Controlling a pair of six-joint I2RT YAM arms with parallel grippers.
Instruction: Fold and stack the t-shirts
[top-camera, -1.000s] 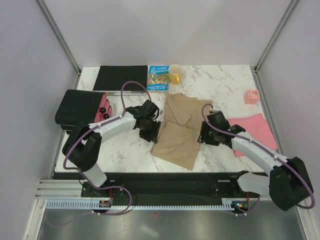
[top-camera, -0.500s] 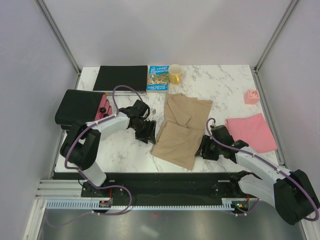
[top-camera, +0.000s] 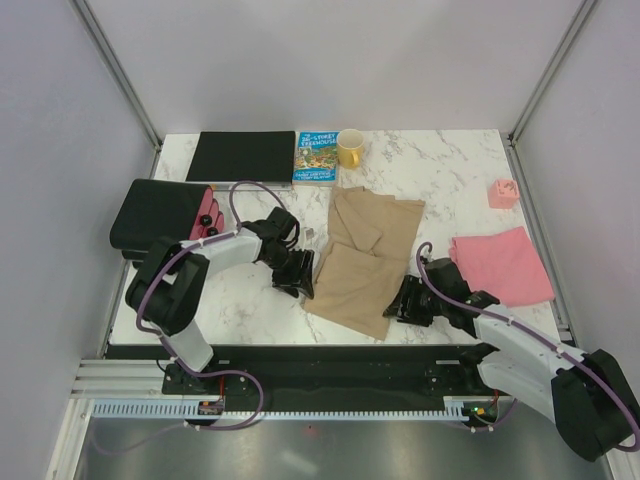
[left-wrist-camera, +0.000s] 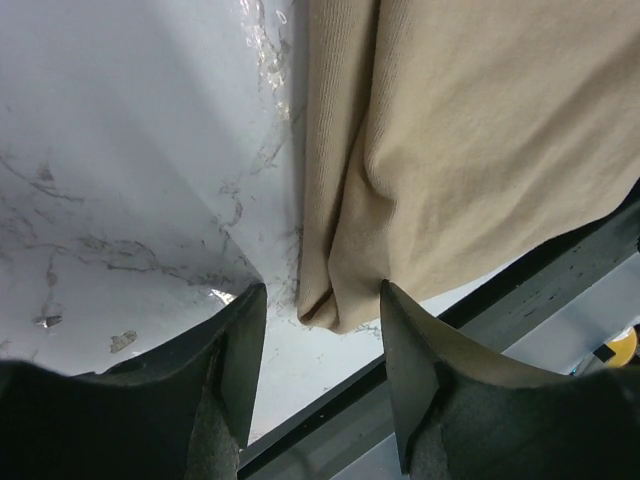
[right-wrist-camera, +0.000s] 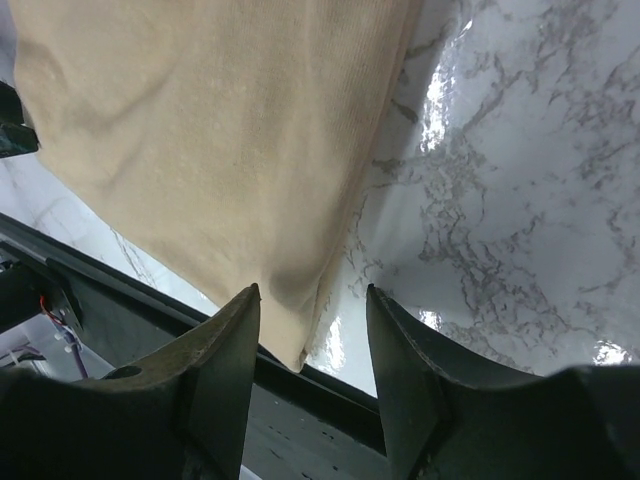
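The tan t-shirt (top-camera: 365, 262), at the table's (top-camera: 450, 170) near edge, is being straddled by left gripper (left-wrist-camera: 322, 300) and right gripper (right-wrist-camera: 310, 300), both half open, empty; one layer of each doubled corner risks being missed.

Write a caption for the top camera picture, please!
Left gripper and right gripper, both open, at the near corners of the tan t-shirt; pink t-shirt lies aside.
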